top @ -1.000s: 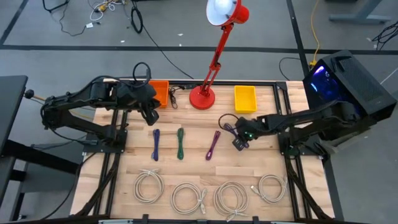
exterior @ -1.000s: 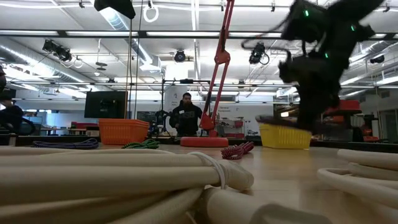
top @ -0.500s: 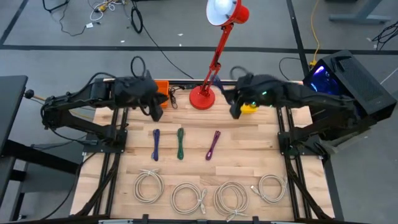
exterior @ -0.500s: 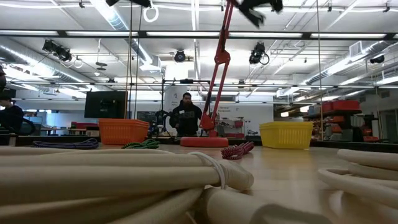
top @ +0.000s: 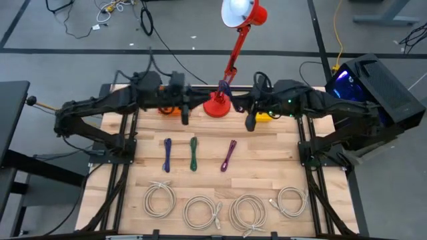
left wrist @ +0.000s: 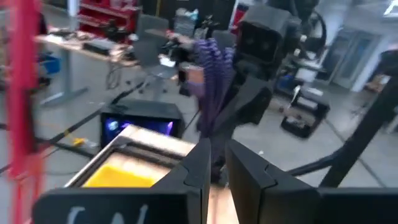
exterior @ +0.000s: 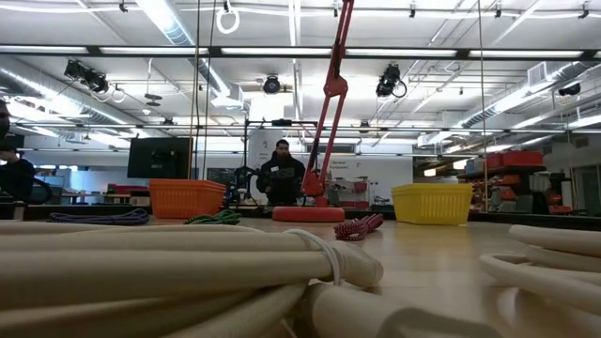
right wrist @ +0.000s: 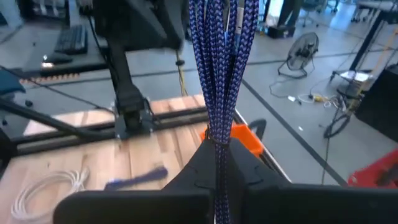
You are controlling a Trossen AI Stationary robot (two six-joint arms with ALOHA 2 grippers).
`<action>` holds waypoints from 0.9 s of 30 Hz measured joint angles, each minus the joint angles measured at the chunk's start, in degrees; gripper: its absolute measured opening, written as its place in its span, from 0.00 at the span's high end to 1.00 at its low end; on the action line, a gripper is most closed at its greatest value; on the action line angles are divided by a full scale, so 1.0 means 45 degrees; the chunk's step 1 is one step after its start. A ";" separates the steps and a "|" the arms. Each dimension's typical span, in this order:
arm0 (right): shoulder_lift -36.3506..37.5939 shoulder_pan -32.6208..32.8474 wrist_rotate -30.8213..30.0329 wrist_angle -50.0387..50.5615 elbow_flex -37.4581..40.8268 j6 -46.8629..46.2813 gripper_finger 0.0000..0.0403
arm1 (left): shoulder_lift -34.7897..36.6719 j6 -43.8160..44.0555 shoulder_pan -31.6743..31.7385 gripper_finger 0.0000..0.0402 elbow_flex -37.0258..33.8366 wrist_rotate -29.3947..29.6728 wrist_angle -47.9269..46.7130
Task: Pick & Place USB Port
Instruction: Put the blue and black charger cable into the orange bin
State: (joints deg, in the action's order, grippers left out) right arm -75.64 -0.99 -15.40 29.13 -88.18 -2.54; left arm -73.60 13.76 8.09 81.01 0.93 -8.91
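My right gripper (right wrist: 217,155) is raised above the table's far part, between the red lamp's base (top: 217,105) and the yellow bin (top: 263,107). It is shut on a bundled blue-purple braided cable (right wrist: 217,74), which also shows in the left wrist view (left wrist: 214,81) and beside the lamp's arm (top: 225,85). My left gripper (left wrist: 217,155) hangs in the air facing it, just left of the lamp base, over the orange bin (top: 170,100). Its fingers stand together with only a slit between them and hold nothing. The low view shows neither gripper. My right gripper pinches the bundle between its two fingers near one end (right wrist: 217,140), with several strands together. The rest of the bundle stands up from the fingertips. It is lifted clear of the table.
Three short cable bundles lie mid-table: blue (top: 167,155), green (top: 193,153), purple (top: 229,155). Several white cable coils (top: 200,212) lie along the near edge. The lamp's arm rises between the two grippers. A person (exterior: 282,174) stands in the room beyond the table.
My right gripper has risen from the table beside the purple bundle and swung toward the far edge and left, carrying the blue-purple bundle clear of the table. My left gripper has moved right, from in front of the orange bin toward the lamp base.
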 joint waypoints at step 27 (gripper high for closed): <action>-0.0227 0.0185 0.0656 0.0037 -0.0010 0.0242 0.99 | -0.2304 0.1386 0.0617 0.53 0.0010 -0.2158 0.4314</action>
State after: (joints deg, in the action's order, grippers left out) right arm -76.66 -0.16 -12.45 29.30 -88.23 -1.45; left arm -83.96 19.99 10.86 81.06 -8.78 10.50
